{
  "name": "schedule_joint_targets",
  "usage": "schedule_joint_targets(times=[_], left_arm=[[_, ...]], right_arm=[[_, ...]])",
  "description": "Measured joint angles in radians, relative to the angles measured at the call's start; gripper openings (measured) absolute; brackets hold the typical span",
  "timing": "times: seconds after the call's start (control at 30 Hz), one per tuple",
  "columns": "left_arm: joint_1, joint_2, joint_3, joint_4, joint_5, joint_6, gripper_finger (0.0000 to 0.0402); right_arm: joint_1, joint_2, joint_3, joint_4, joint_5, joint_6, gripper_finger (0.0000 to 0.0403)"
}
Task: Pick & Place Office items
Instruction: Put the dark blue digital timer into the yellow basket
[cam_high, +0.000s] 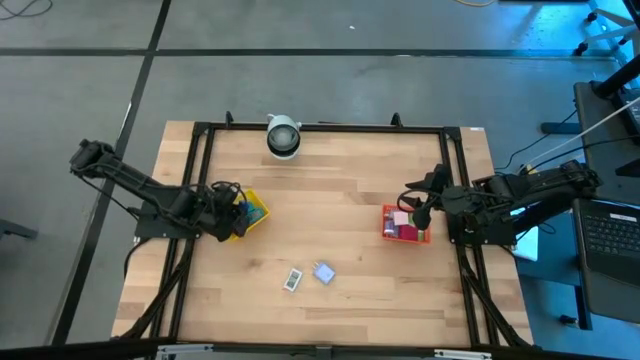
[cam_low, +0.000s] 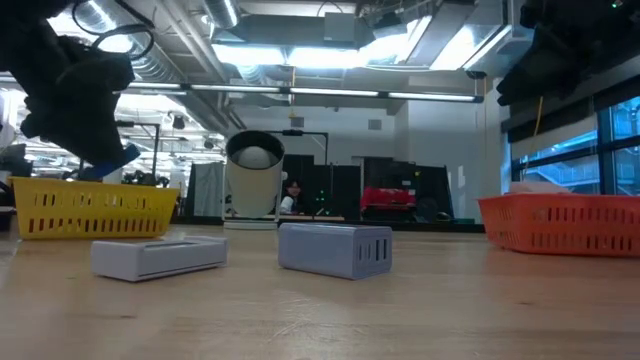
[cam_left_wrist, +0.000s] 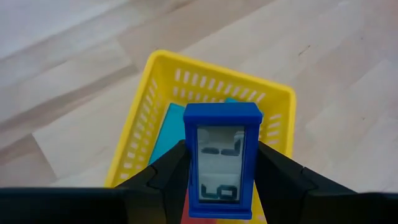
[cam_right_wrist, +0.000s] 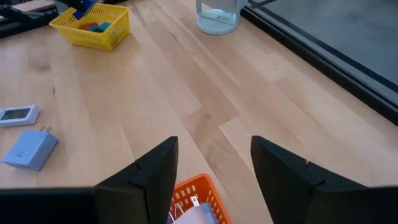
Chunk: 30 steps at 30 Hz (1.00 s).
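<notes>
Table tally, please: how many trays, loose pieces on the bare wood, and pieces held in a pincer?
Trays: 2, the yellow tray and the orange tray.
Loose pieces on the wood: 3, the white display piece, the pale blue plug block and the white canister.
Held pieces: 1, the dark blue clock in the left pincer.
Total: 6.

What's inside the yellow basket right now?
In the yellow plastic basket lie a teal flat piece and something red below it. The left gripper holds a dark blue little clock above them, covering the rest of the basket's inside.
</notes>
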Motion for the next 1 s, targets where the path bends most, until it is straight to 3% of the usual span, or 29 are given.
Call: schedule_joint_targets(times=[0.37, 0.83, 1.0], left_arm=[[0.114, 0.0, 0.0, -0.004, 0.149, 0.092, 0.0156], [0.427, 0.0, 0.0, 0.008, 0.334, 0.443, 0.0157], [0.492, 0.0, -0.055, 0.132, 0.375, 0.544, 0.0157]], right_arm=[[0.0, 0.0, 0.0, 0.029, 0.002, -0.001, 0.0203], [0.0, 0.0, 0.0, 0.028, 0.002, -0.004, 0.0204], [0.0, 0.0, 0.0, 0.028, 0.002, -0.005, 0.0204]])
